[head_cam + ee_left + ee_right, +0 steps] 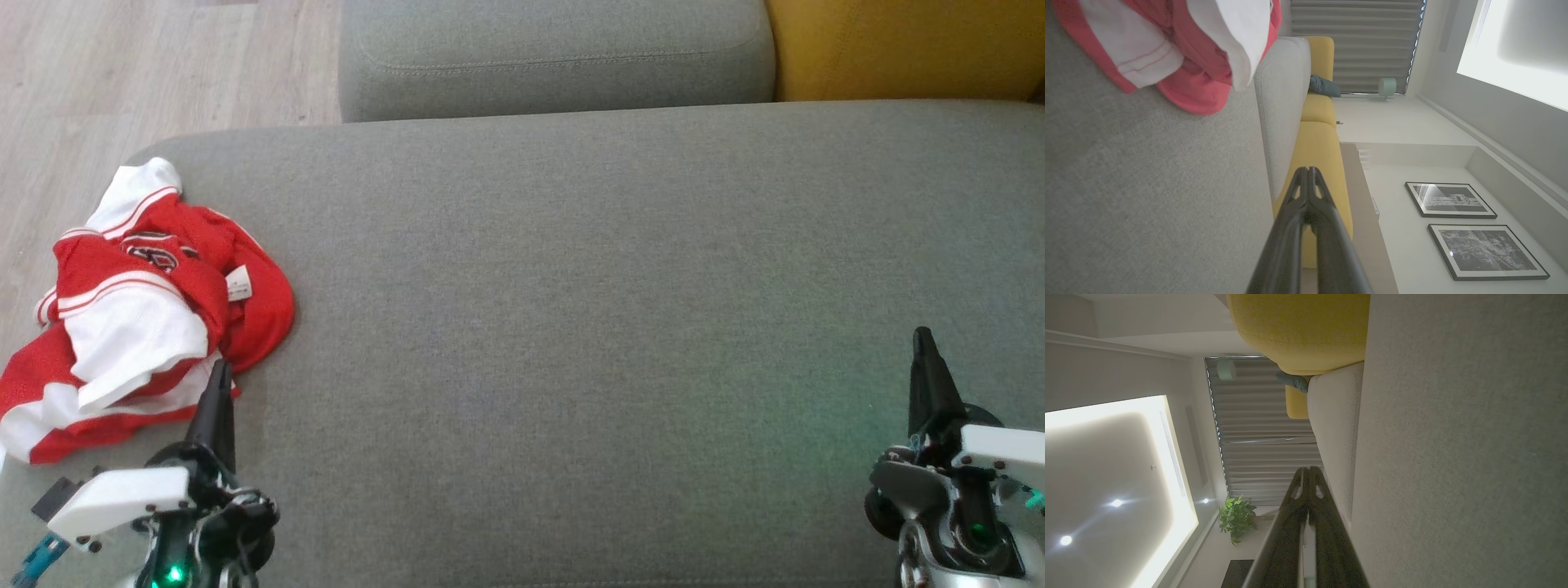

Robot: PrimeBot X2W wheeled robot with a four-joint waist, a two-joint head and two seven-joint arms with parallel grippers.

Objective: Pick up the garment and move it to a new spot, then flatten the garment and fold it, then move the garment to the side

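Grey sofa seat (pixel 612 327) bears crumpled garment (pixel 139 310); wood floor (pixel 122 73) beyond.

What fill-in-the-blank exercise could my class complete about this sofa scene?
1. The crumpled garment is red and ____.
2. Of the left gripper and the right gripper, the ____ one is nearer the garment.
3. Beyond the grey cushion, at the far right of the head view, is a cushion coloured ____.
Missing words: white; left; yellow.
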